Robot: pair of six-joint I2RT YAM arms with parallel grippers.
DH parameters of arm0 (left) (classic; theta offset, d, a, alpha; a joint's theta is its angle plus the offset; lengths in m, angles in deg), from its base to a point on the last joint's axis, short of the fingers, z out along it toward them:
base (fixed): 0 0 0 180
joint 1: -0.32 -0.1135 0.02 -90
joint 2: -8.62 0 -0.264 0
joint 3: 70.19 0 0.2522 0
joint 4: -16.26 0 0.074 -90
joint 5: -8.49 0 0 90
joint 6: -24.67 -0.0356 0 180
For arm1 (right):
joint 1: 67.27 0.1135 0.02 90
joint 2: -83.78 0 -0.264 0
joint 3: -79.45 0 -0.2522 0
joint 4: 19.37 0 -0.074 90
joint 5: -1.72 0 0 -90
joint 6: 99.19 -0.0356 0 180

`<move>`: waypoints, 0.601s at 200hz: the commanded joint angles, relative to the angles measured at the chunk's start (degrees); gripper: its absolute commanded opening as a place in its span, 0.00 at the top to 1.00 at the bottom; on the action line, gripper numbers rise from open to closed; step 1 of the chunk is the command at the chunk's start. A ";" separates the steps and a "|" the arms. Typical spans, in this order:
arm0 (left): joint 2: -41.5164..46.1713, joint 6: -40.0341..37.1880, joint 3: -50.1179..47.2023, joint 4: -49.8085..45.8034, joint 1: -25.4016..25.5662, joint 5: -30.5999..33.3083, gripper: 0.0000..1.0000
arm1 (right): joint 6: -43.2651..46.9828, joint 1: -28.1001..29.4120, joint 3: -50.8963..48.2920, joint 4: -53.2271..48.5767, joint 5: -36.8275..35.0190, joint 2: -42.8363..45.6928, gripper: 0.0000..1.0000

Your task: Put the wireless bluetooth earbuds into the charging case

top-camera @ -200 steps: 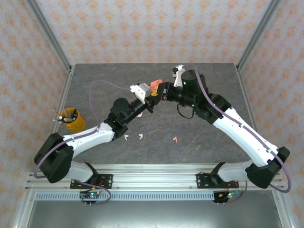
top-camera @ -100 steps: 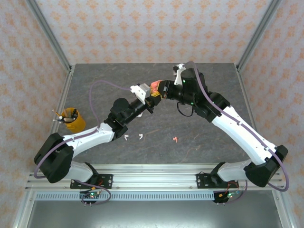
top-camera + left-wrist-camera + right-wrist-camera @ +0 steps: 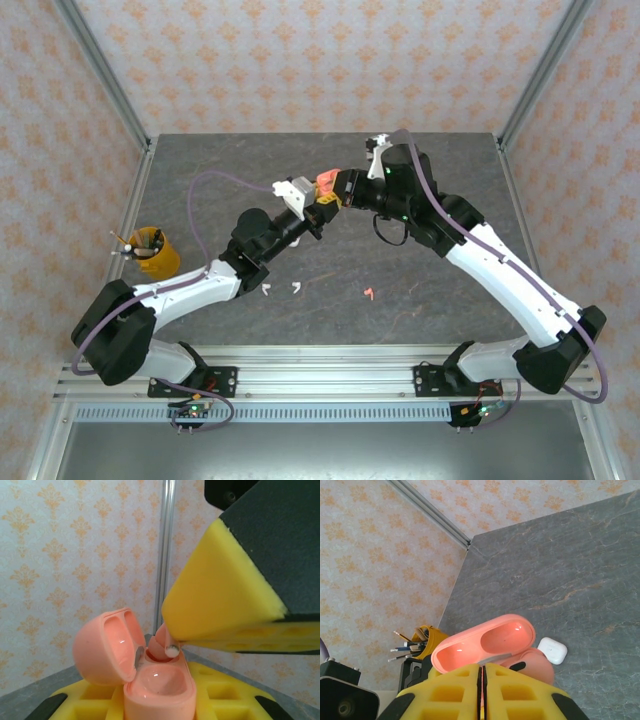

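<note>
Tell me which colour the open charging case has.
The charging case is coral pink, lid and body; the left wrist view shows it best.

Open pink case (image 3: 490,647), white case (image 3: 553,650), pencil cup (image 3: 427,636).

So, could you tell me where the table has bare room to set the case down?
Bare: the table's far-left corner beyond the pen cup, and the far-right corner past the right arm. Crowded: mid-table, where left gripper holding the coral case meets right gripper holding an earbud, and the near strip with two white earbuds and a coral earbud.
</note>
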 commanded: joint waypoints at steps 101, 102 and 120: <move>-2.30 1.29 -7.14 7.32 0.57 0.77 1.00 | -2.53 -0.57 -4.04 2.51 1.25 1.05 0.88; -2.31 1.30 -7.20 7.34 0.56 0.76 1.00 | -2.56 -0.57 -4.16 2.53 1.20 1.11 0.88; -2.58 1.66 -9.07 7.74 0.63 0.66 1.00 | -3.30 -0.66 -6.40 2.97 0.14 2.06 0.88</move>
